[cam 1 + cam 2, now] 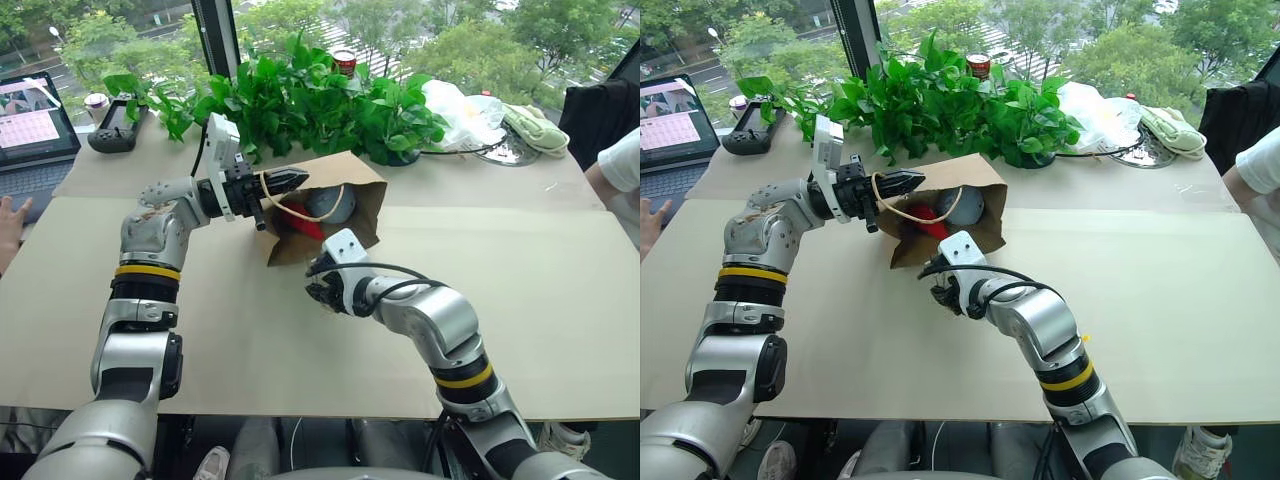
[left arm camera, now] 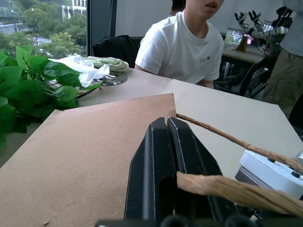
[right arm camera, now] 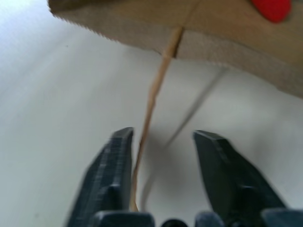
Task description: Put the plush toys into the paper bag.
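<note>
**Both plush toys sit inside the tipped paper bag**

The red chili pepper [image 1: 303, 226] and the round grey-white ball [image 1: 333, 205] both lie within the mouth of the brown paper bag [image 1: 345, 178]. The pepper is toward the robot's left of the opening and the ball is just beside it on the right. The bag lies tilted on the pale bench [image 1: 540, 300] with its opening turned toward the robot.

The left end effector [image 1: 292, 181] reaches in level from the left, its two black fingers [image 2: 168, 156] pressed together over a tan cord handle [image 1: 300, 212] at the bag's upper edge. In the left wrist view the cord [image 2: 227, 187] crosses over the base of the shut fingers and the flat brown bag wall spreads out beyond them.

The right end effector [image 1: 318, 293] sits low over the bench just in front of the bag's mouth. Its fingers [image 3: 113, 175] stand apart with nothing clamped between them. The other cord handle [image 3: 154, 99] hangs from the bag's serrated rim and runs down close beside one finger.

Behind the bag a row of green leafy plants [image 1: 320, 100] lines the window, with a white plastic bag [image 1: 455, 105] and a pale green cloth [image 1: 535, 128] further right. A laptop [image 1: 35, 125] and a handheld controller [image 1: 118, 122] lie at the far left. A person in a white T-shirt [image 2: 182, 45] sits at the bench's right end.
</note>
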Available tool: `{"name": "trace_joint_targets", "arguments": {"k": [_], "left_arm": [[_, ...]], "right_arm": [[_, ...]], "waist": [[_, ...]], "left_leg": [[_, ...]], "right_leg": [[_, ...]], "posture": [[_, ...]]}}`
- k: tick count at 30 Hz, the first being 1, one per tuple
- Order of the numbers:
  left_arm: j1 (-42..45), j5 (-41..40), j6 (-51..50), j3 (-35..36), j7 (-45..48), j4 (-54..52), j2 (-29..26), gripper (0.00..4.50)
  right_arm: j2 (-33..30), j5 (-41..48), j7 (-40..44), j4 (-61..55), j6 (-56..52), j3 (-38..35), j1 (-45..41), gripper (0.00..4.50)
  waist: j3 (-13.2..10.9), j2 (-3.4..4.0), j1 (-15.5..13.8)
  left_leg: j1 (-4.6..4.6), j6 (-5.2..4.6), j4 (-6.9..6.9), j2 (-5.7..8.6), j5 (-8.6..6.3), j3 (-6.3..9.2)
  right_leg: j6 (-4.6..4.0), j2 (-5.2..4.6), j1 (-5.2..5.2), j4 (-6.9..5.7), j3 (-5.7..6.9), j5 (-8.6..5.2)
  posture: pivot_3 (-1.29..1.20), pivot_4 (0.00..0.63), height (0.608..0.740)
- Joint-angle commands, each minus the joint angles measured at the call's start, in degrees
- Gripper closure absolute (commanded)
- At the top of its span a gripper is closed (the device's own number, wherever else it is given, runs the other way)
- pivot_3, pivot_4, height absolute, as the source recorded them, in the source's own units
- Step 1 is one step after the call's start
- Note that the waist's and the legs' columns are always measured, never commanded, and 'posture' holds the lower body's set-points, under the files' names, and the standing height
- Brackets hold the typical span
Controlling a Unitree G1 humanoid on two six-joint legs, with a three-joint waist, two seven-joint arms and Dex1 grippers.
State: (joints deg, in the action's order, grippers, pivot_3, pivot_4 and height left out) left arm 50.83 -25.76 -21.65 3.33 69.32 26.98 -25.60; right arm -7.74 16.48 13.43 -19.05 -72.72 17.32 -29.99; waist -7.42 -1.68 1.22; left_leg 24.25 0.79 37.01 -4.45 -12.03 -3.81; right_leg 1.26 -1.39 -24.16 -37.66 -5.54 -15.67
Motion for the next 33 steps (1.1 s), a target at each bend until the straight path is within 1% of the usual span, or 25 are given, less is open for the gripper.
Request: {"name": "trace_joint_targets", "arguments": {"k": [1, 2, 3, 6, 10, 13, 17, 19, 23, 26, 30, 33], "left_arm": [[1.59, -0.03, 0.71, 0.37, 0.23, -0.88, -0.36, 4.5], [1.55, -0.03, 0.74, 0.37, 0.2, -0.91, -0.34, 4.5], [1.52, -0.02, 0.78, 0.38, 0.19, -0.91, -0.33, 4.5], [1.46, -0.12, 0.8, 0.46, 0.05, -1.04, -0.19, 4.5], [1.32, -0.58, 0.57, 0.68, -0.21, -1.43, 0.27, 4.5], [0.99, -1.19, -0.03, 0.64, -0.9, -2.45, 1.37, 4.5], [1.08, -3.17, -1.35, 1.66, -3.81, -5.26, 4.24, 4.5], [1.08, -4.22, -2.32, 2.55, -5.38, -6.08, 5.22, 4.5], [0.71, -5.04, -3.38, 2.96, -6.72, -6.96, 5.63, 4.5], [-0.2, -9.72, -10.56, 5.12, -10.42, -8.3, 7.4, 4.5], [-1.79, -11.58, -13.23, 7.24, -14.81, -8.59, 9.55, 4.5], [-3.44, -11.9, -14.02, 7.71, -17.12, -9.66, 10.1, 4.5]], "right_arm": [[0.31, -0.22, 0.1, -1.11, 2.32, -0.65, 0.12, 3.95], [0.1, -0.3, 0.12, -1.04, 2.39, -0.77, 0.11, 4.26], [-0.08, -0.3, 0.22, -1.02, 2.45, -0.87, 0.1, 4.39], [-0.73, 0.19, 0.67, -1.87, 2.82, -2.37, 0.15, 4.39], [-2.91, 1.85, 2.54, -6.51, 3.85, -6.11, 0.07, 4.39], [-5.12, 3.28, 4.05, -10.31, 2.18, -9.26, -0.33, 4.39], [-7.9, 5.94, 5.61, -14.78, -1.83, -13.55, -3.47, 4.39], [-9.43, 6.81, 6.04, -16.31, -3.15, -14.43, -5.23, 4.39], [-10.19, 7.98, 5.95, -17.41, -4.33, -15.45, -6.62, 4.39], [-11.98, 8.53, 5.78, -19.49, -5.67, -17.37, -10.53, 4.39], [-13.15, 8.58, 5.3, -20.35, -6.49, -17.71, -12.14, 4.39], [-13.51, 8.58, 4.9, -20.58, -6.65, -17.59, -12.75, 4.39]], "waist": [[0.0, 0.0, 0.0], [0.0, 0.0, 0.0], [0.0, 0.0, 0.0], [0.0, 0.0, 0.0], [0.0, 0.0, -0.05], [0.0, 0.0, -0.18], [0.0, 0.0, -0.33], [0.0, 0.0, -0.36], [0.0, 0.0, 0.05], [0.0, 0.0, 0.08], [0.0, 0.0, -0.21], [0.0, 0.0, -0.23]], "left_leg": [[0.0, 0.0, 0.0, 0.0, 0.0, 0.0], [0.0, 0.0, 0.0, 0.0, 0.0, 0.0], [0.0, 0.0, 0.0, 0.0, 0.0, 0.0], [0.0, 0.0, 0.0, 0.0, 0.0, 0.0], [0.0, 0.0, 0.0, 0.0, 0.0, 0.0], [0.02, 0.0, 0.0, 0.0, 0.0, 0.0], [0.03, 0.0, 0.0, 0.0, 0.0, 0.01], [0.03, 0.0, 0.0, 0.0, 0.0, 0.01], [-0.03, -0.01, -0.03, 0.0, 0.0, 0.02], [-0.02, -0.01, -0.05, 0.0, 0.0, 0.04], [-0.02, 0.0, -0.02, 0.02, 0.0, 0.05], [0.01, 0.0, -0.04, 0.02, 0.0, 0.07]], "right_leg": [[0.0, 0.0, 0.0, 0.0, 0.0, 0.0], [0.0, 0.0, 0.0, 0.0, 0.0, 0.0], [0.0, 0.0, 0.0, 0.0, 0.0, 0.0], [0.0, 0.0, 0.0, 0.01, 0.0, 0.0], [0.0, 0.0, -0.01, 0.01, 0.0, 0.0], [0.0, 0.0, 0.01, 0.01, 0.0, 0.0], [0.0, 0.0, 0.0, 0.02, 0.01, 0.0], [0.0, 0.0, 0.01, 0.02, 0.0, 0.0], [0.0, 0.02, 0.0, 0.02, -0.01, 0.0], [-0.02, 0.04, -0.01, 0.01, -0.01, -0.01], [-0.02, -0.01, 0.04, 0.03, 0.0, -0.01], [-0.02, -0.01, 0.02, 0.03, 0.01, -0.01]], "posture": [[0.0, 0.15, 0.717], [0.0, 0.15, 0.717], [0.0, 0.15, 0.717], [0.0, 0.15, 0.717], [0.0, 0.15, 0.717], [0.0, 0.15, 0.717], [0.0, 0.15, 0.717], [0.0, 0.15, 0.717], [0.0, 0.15, 0.717], [0.0, 0.15, 0.717], [0.0, 0.15, 0.717], [0.0, 0.15, 0.717]]}}
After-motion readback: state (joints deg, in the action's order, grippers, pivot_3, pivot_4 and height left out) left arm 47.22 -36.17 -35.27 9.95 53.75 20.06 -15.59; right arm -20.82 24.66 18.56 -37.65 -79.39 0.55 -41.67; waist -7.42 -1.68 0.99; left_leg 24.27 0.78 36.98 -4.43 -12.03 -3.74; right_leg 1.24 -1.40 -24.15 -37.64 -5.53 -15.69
